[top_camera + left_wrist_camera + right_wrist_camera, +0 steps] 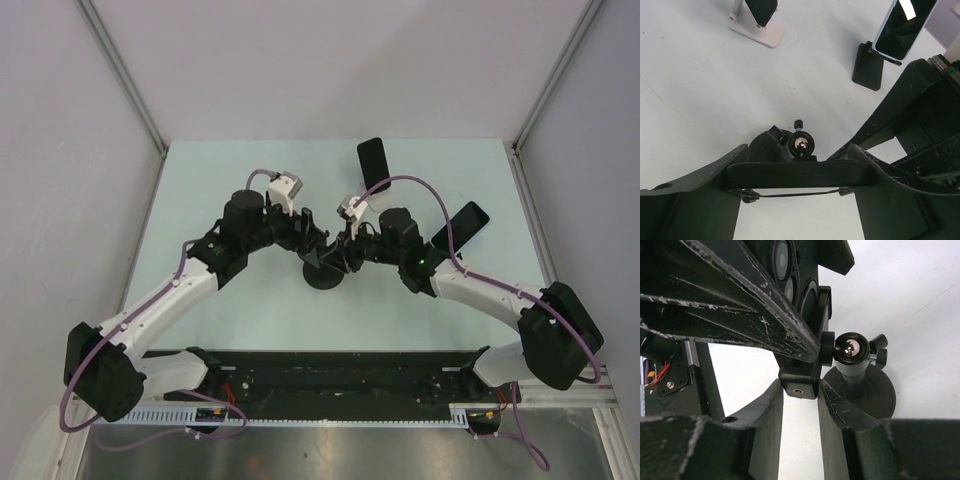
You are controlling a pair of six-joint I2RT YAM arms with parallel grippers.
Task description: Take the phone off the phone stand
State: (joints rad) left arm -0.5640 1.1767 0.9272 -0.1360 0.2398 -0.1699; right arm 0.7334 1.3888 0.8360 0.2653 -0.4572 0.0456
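Upper left in the left wrist view is a white stand [757, 34] with a handset [761, 10], upper right a black stand [867, 65] with another. Low centre, the left gripper [799, 167] clamps the phone [770, 175], edge-on, short side left-right, above the phone stand [801, 144] ball joint. The right gripper [800, 390] pinches its bracket.

The left arm [165, 300] and the right arm [490, 290] have white link shells behind black joint housings. A purple cable [400, 179] loops back from a small white camera block [285, 187] just behind each wrist. The right gripper [800, 387] has thick, curved, matte-black fingers [765, 420] scored with pale scratches, and a green light [421, 263] glows behind its wrist.
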